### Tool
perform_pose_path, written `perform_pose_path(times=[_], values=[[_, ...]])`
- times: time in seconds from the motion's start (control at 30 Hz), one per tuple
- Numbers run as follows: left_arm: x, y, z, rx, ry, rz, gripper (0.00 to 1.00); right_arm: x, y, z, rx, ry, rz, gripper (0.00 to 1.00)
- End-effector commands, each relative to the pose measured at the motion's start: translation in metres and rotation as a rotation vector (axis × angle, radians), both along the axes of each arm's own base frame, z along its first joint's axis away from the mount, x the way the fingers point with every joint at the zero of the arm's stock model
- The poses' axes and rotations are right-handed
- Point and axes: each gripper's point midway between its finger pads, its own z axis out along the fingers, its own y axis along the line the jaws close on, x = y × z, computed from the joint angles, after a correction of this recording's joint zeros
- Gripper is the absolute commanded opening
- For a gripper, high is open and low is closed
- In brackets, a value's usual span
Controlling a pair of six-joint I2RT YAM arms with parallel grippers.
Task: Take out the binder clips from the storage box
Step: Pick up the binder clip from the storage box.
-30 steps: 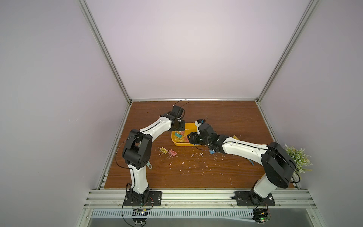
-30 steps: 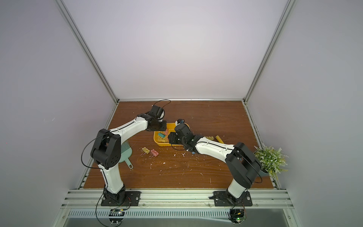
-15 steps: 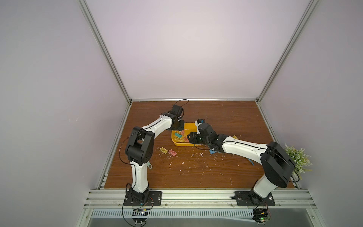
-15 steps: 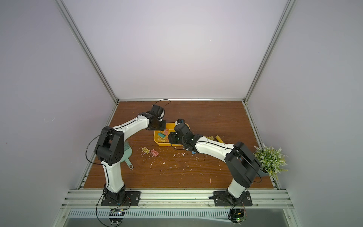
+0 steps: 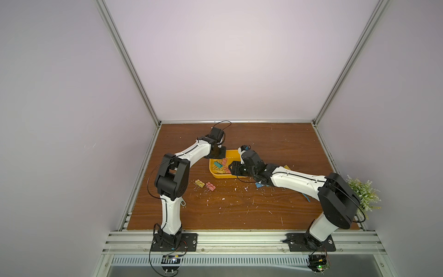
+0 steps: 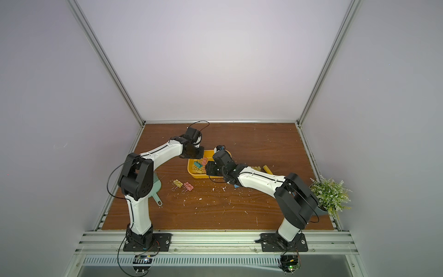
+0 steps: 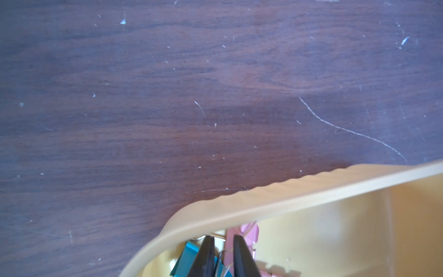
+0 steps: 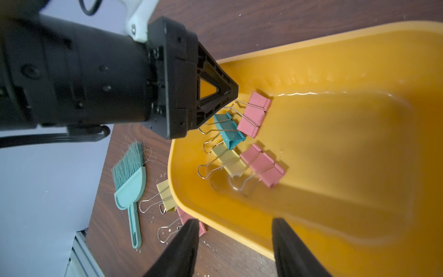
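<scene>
The yellow storage box (image 5: 221, 177) (image 6: 201, 177) (image 8: 311, 36) lies mid-table. Inside it, near the far left corner, lie two pink binder clips (image 8: 255, 115) (image 8: 262, 166), a teal one (image 8: 229, 130) and a pale yellow one (image 8: 229, 158). My left gripper (image 7: 224, 251) (image 8: 231, 94) (image 5: 220, 157) reaches into that corner. Its jaws stand a narrow gap apart, closing near the upper pink clip's wire handle. My right gripper (image 8: 239, 249) (image 5: 231, 167) is open astride the box's near rim, one finger outside and one over the inside. A yellow clip (image 5: 199, 183) and a pink clip (image 5: 210, 186) lie on the table.
A blue clip (image 5: 258, 184) lies under my right forearm. A teal hand brush (image 8: 130, 184) (image 6: 154, 189) lies left of the box, by my left arm. A yellow-handled tool (image 6: 267, 169) sits behind my right arm, a green plant (image 5: 362, 194) at the right edge. White scraps (image 5: 223, 199) dot the wood.
My left gripper's jaws have narrowed near the pink clip's handle, and the left arm's elbow has shifted slightly. The right arm has not moved.
</scene>
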Motion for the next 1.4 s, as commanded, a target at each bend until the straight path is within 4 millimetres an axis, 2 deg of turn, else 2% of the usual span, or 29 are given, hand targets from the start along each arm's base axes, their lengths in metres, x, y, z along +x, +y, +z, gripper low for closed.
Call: perform_pose_path(times=[0.0,0.13,0.67,0.73,0.77,0.87,1.0,1.13,1.2,1.37], values=[[0.000,0.002,0.001,-0.011,0.013,-0.010,0.22,0.001,-0.001,0.017,0.033,-0.018,-0.006,0.55],[0.002,0.006,-0.002,0.012,0.009,-0.014,0.21,0.000,-0.002,0.019,0.031,-0.021,-0.004,0.55],[-0.003,-0.002,-0.008,-0.026,0.046,-0.049,0.18,-0.002,-0.006,0.023,0.034,-0.030,-0.012,0.55],[-0.003,-0.003,-0.007,-0.033,0.046,-0.053,0.06,-0.001,-0.007,0.024,0.035,-0.033,-0.016,0.55],[-0.004,-0.005,-0.005,-0.041,0.046,-0.059,0.05,-0.001,-0.007,0.024,0.035,-0.033,-0.017,0.55],[-0.004,-0.008,0.000,-0.064,0.044,-0.060,0.06,-0.001,-0.010,0.025,0.025,-0.038,-0.019,0.55],[-0.009,-0.021,0.012,-0.141,0.049,-0.089,0.06,0.003,-0.028,0.029,-0.033,-0.072,-0.075,0.55],[-0.012,-0.041,0.033,-0.261,0.020,-0.129,0.05,0.004,-0.043,0.038,-0.024,-0.107,-0.112,0.55],[-0.016,-0.046,0.035,-0.312,0.014,-0.130,0.05,0.003,-0.047,0.039,-0.017,-0.115,-0.119,0.56],[-0.021,-0.064,0.056,-0.487,-0.027,-0.136,0.01,0.001,-0.056,0.040,-0.010,-0.113,-0.143,0.56]])
